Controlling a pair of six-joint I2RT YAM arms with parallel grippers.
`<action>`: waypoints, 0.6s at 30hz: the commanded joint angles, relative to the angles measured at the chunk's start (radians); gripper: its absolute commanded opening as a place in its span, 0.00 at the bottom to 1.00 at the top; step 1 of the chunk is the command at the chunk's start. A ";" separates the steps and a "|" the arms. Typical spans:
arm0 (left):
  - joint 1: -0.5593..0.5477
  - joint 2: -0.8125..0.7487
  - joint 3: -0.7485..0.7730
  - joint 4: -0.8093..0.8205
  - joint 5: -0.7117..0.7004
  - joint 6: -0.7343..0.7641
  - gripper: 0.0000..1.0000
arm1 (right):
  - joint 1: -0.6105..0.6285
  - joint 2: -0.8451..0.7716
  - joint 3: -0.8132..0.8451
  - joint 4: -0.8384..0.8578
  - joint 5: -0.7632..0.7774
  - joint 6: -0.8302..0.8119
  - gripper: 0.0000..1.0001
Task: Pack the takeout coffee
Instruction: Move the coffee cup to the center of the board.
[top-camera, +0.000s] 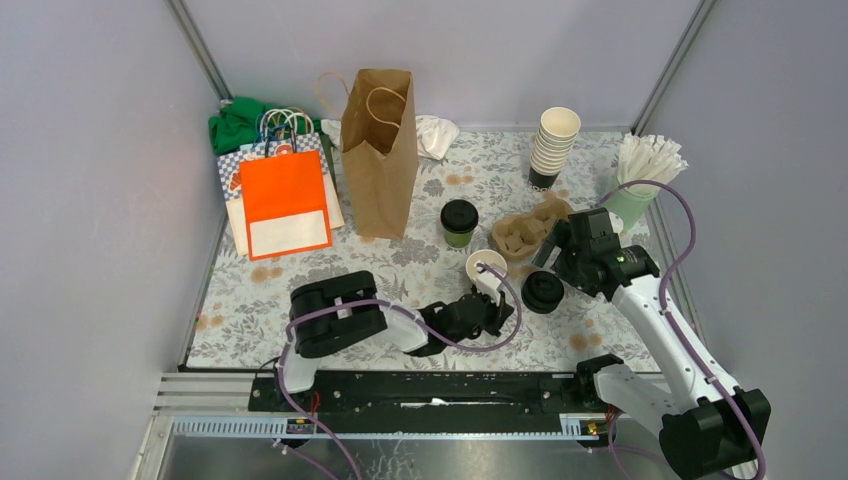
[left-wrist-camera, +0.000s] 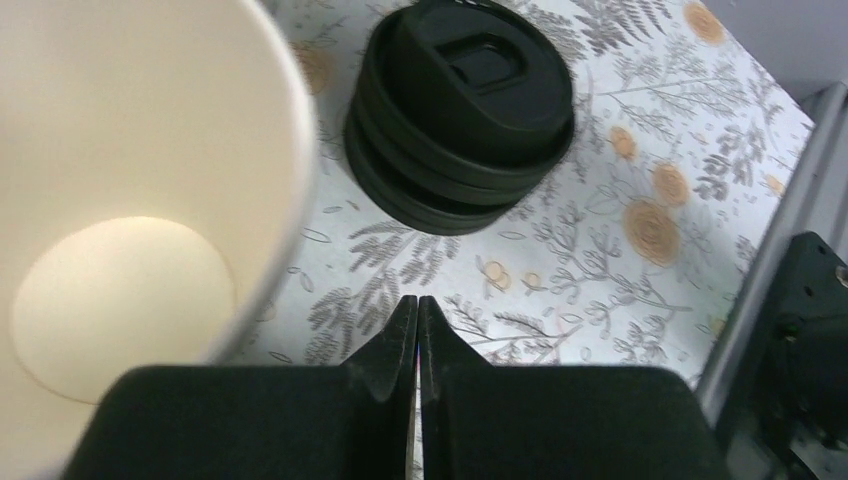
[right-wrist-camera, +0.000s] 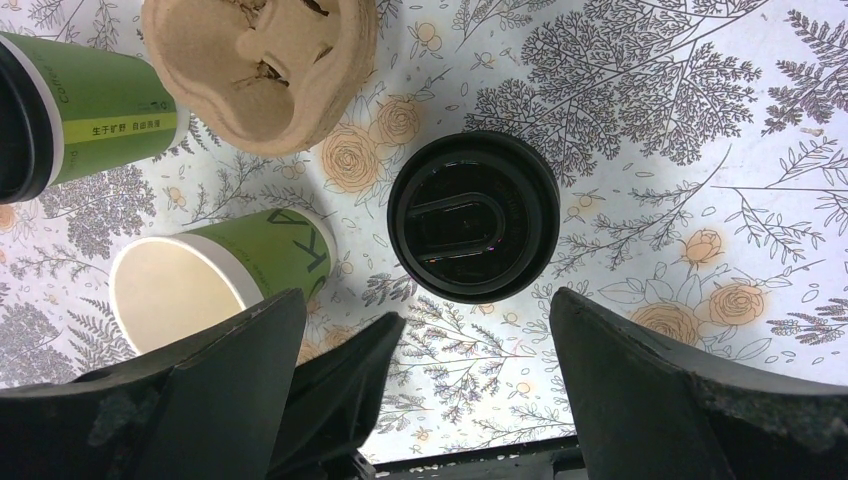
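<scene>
Near one lidded cup (top-camera: 459, 222) stands one open cup (top-camera: 486, 268)

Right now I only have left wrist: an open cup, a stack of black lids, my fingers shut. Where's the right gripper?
Observer: The right gripper is open and poised over the lid stack.
Operator: Any cup already capped?
Observer: One. A capped cup stands by the brown paper bag, farther back than your open cup.
Operator: Is there a carrier?
Observer: Yes, a pulp carrier lies beyond and to the right of the open cup, with its wells empty.
</scene>
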 joint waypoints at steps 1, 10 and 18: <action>0.029 0.017 0.024 0.063 -0.059 0.003 0.00 | -0.001 0.000 -0.012 0.005 0.029 -0.009 1.00; 0.103 0.020 -0.012 0.080 -0.026 -0.020 0.00 | 0.000 0.028 -0.057 0.042 -0.003 0.000 1.00; 0.129 0.004 -0.021 0.067 -0.020 0.001 0.00 | 0.000 0.051 -0.073 0.058 -0.008 -0.003 1.00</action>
